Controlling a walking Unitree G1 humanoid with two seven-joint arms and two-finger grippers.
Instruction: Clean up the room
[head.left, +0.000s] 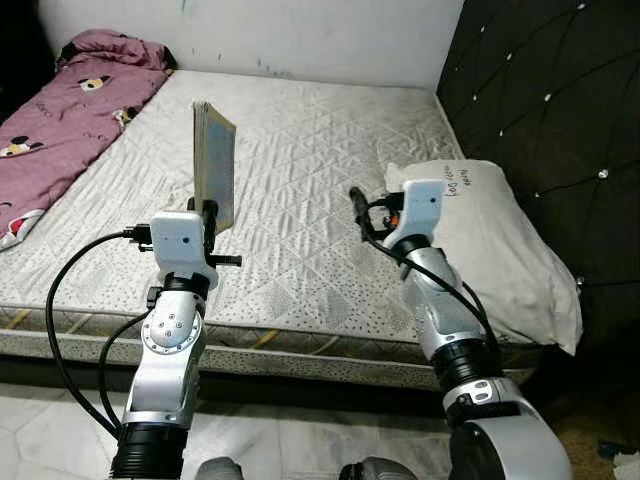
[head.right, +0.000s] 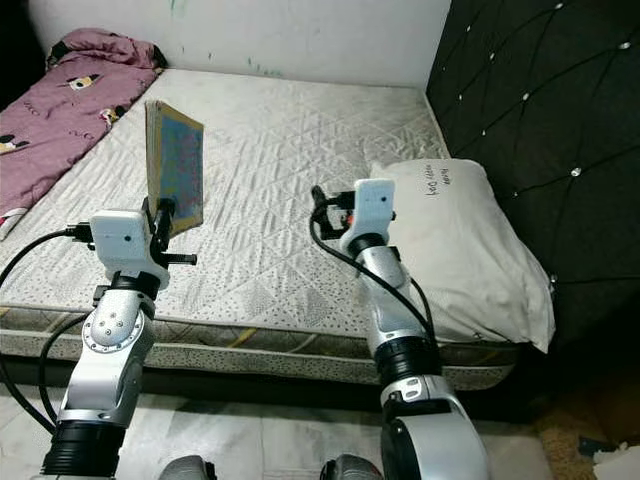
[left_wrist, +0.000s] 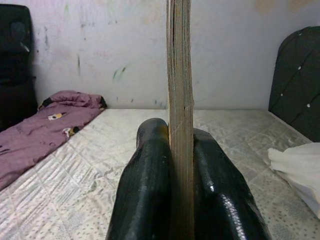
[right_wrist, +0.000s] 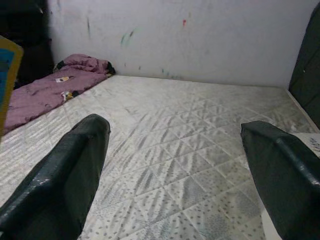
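A thin book (head.left: 214, 165) with a colourful cover stands upright, raised above the near left part of the bare quilted mattress (head.left: 310, 130). My left gripper (head.left: 210, 212) is shut on the book's lower edge. In the left wrist view the book's page edge (left_wrist: 179, 60) rises between the two black fingers (left_wrist: 145, 175). My right gripper (head.left: 370, 205) hovers over the mattress close to the white pillow (head.left: 500, 240). It is open with nothing between its fingers (right_wrist: 75, 165).
A purple patterned blanket (head.left: 70, 110) lies bunched along the bed's far left side. A black tufted headboard (head.left: 545, 90) lines the right side behind the pillow. I stand on white floor tiles (head.left: 280, 440) at the mattress's near edge.
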